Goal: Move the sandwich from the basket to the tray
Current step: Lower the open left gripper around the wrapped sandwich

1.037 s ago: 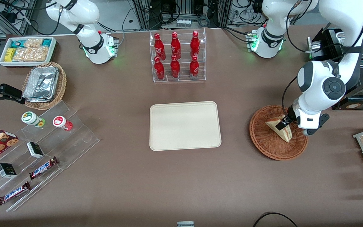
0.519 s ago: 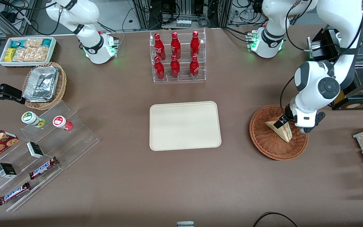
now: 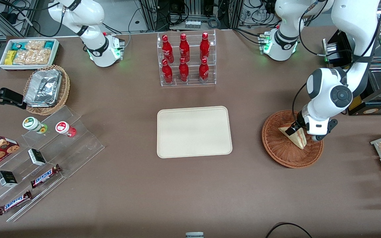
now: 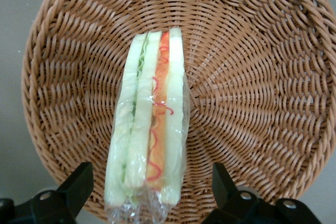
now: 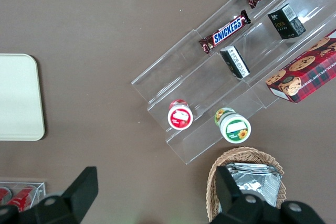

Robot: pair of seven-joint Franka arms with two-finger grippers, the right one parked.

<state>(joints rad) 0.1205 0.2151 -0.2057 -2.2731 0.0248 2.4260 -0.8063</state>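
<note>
The gripper [image 4: 149,192] hangs low over the basket [image 3: 278,150] with its fingers [image 4: 76,187] spread wide, one on each flat side of the sandwich [image 4: 149,124] and not touching it. The sandwich stands on edge near the middle of the basket, wrapped in clear film, so nothing has been lifted yet.

The main risk seems to be the grip itself. The sandwich is soft and the film looks slick, so a hard squeeze could crush the bread and push the filling out, while a light one could let the wedge slide out during the carry. It also balances on a narrow edge on an uneven woven floor. If one finger arrived first, it would likely tip the sandwich flat and the fingers would close on air. A grip taken close to one end, rather than mid-length, might let the free end droop and swing. The basket rim could catch the low end if the lift is too short before the move toward the tray [image 3: 177,145].

In the front view the sandwich's [image 3: 294,137] long axis runs obliquely, with its narrow tip toward the basket's nearer rim and its broad end under the gripper [image 3: 293,128]. In the wrist view that axis runs straight between the fingers, filling edge facing up.
</note>
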